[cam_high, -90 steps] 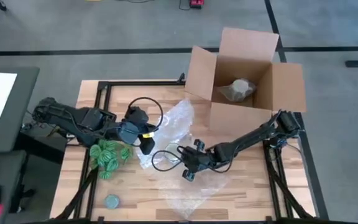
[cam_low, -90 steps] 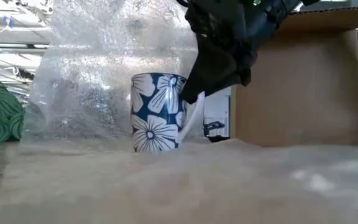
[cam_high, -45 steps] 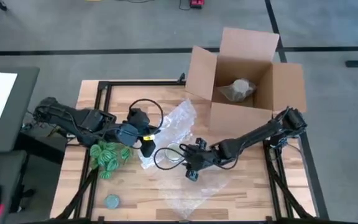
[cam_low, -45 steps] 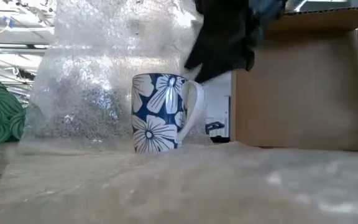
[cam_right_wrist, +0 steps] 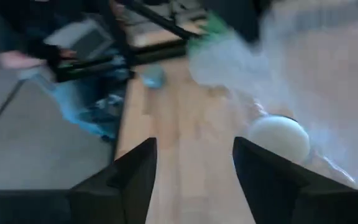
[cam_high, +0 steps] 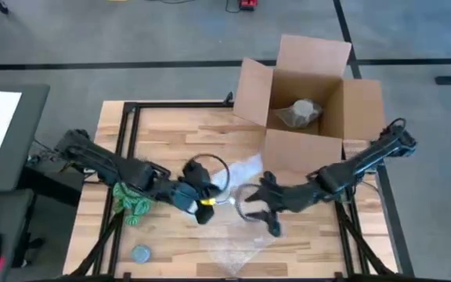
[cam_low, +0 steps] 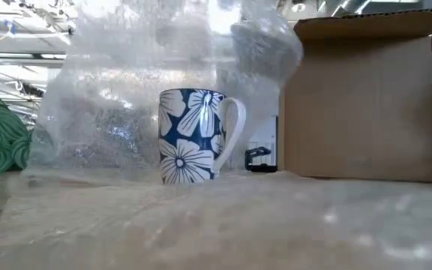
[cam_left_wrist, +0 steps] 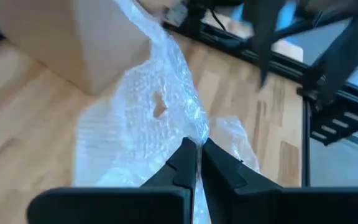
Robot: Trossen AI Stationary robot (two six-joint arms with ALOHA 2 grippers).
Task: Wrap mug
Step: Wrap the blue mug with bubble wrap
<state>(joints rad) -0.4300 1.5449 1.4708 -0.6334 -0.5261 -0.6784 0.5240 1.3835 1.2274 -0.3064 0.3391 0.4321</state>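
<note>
Tabletop (cam_high: 163,125), cardboard box (cam_high: 304,98) at far edge. Bubble wrap sheet (cam_low: 111,112) stands behind upright mug (cam_low: 193,135). Mug (cam_high: 227,194) sits mid-tabletop between both arms. Left end effector (cam_left_wrist: 195,163) pinched shut on the wrap, mug just beyond. Right end effector (cam_high: 263,210) spread open, empty, mug just beside, handle toward it.

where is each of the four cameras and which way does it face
High view: above the table, looking straight down; both arms show, left hand and right hand close together mid-table.
Low view: at table-top height, looking level at the mug with bubble wrap raised behind; no arm shows plainly.
Left wrist view: on the left arm, looking past its shut fingers pinching bubble wrap.
Right wrist view: on the right arm, looking across the table past its open fingers.
Shared: high and low views both show the cardboard box.
</note>
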